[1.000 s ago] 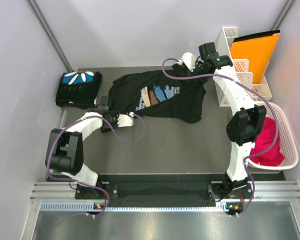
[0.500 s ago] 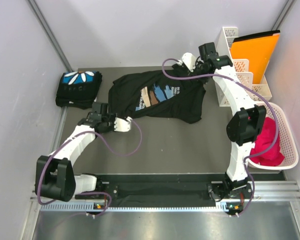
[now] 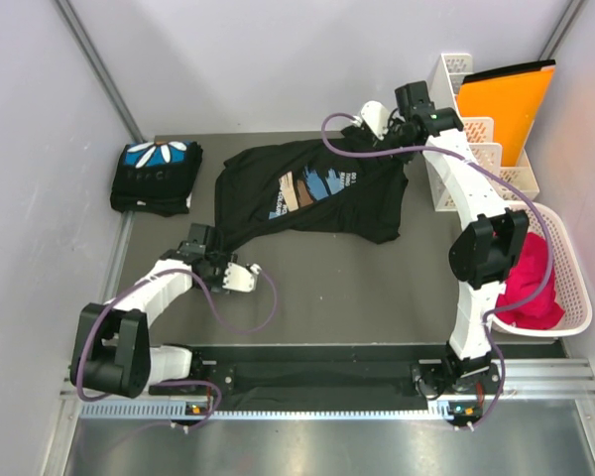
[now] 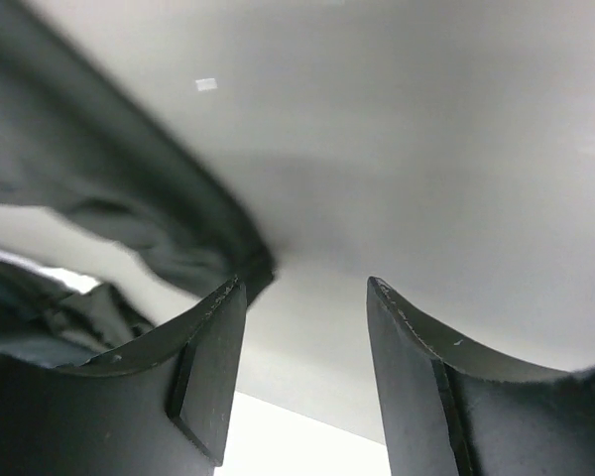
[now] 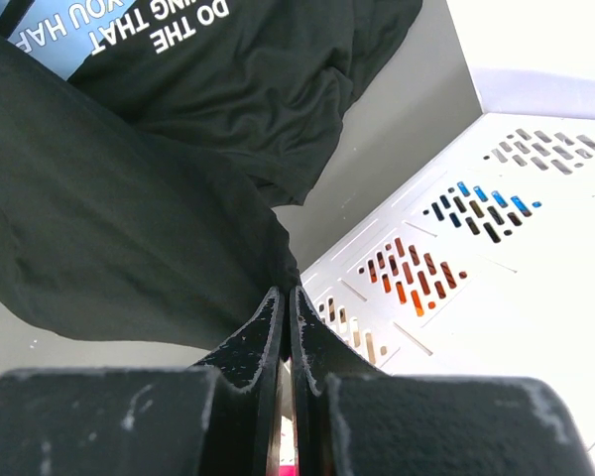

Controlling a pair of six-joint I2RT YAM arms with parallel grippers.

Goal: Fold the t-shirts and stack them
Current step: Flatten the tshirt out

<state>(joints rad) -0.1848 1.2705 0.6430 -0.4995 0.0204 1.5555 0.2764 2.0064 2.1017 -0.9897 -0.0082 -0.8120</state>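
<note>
Top external view: two black t-shirts lie on the grey bench (image 3: pixel 327 288), close beside each other.
Folded t-shirt (image 3: pixel 157 177): sits as a compact bundle at the far-left corner of the bench. A blue print with white petals faces up.
Spread t-shirt (image 3: pixel 317 193): lies rumpled across the far middle of the bench. Its blue-and-tan brush-stroke print with white text faces up. Its near-left corner trails toward the left arm's wrist.
Left fingers (image 4: pixel 218 337): low over the bench near the left side, standing apart with a clear gap and nothing between them. A dark hem of the spread t-shirt hangs just beyond one fingertip, outside the gap.
Right fingers (image 5: pixel 278 317): pressed together on a pinch of the spread t-shirt's black cloth at its far-right edge, close to the rack.
Rack (image 3: pixel 466 149): white and perforated, at the far right, with an orange folder (image 3: pixel 501 104) standing in it.
Basket (image 3: pixel 565 288): white, at the right edge, with pink cloth (image 3: pixel 531 283) inside.
</note>
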